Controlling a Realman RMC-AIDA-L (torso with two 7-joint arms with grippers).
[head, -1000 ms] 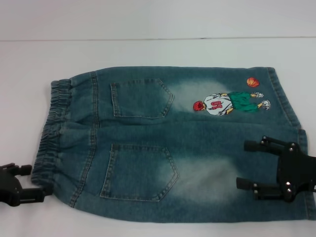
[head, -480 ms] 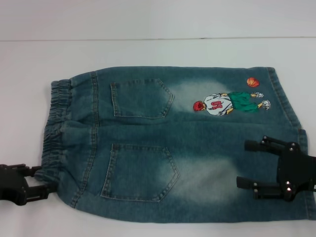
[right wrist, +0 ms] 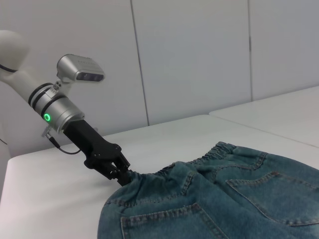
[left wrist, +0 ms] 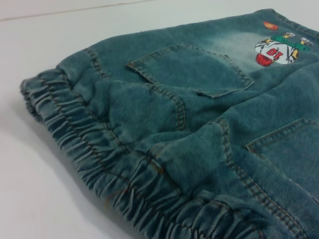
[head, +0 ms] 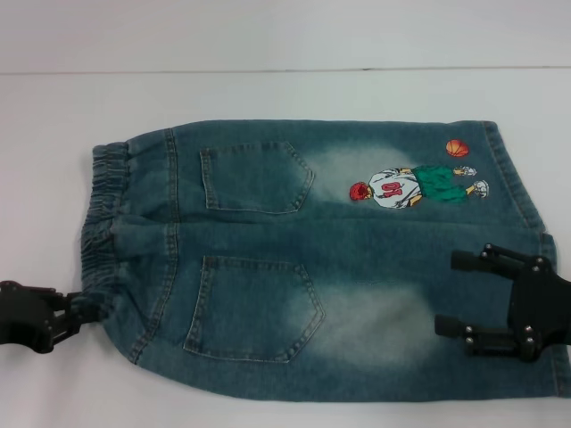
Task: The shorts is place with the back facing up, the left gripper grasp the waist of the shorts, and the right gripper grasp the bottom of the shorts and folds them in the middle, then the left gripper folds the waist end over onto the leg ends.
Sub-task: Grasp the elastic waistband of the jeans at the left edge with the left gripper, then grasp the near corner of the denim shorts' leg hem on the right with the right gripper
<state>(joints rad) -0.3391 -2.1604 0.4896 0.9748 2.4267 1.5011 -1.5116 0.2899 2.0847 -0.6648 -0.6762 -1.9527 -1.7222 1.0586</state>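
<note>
Left gripper (right wrist: 123,175) closing on the waist (right wrist: 199,160) of the shorts (right wrist: 219,204).

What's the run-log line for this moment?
left gripper: closing on waist | right gripper: open over leg ends | shorts: flat

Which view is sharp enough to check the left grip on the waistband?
Right wrist view: evenly lit, the left gripper sharp, closing on the waist. Left wrist view: near ruffles softly blurred, fingers unseen. Head view: flat light, mild softness, the shorts readable.
</note>
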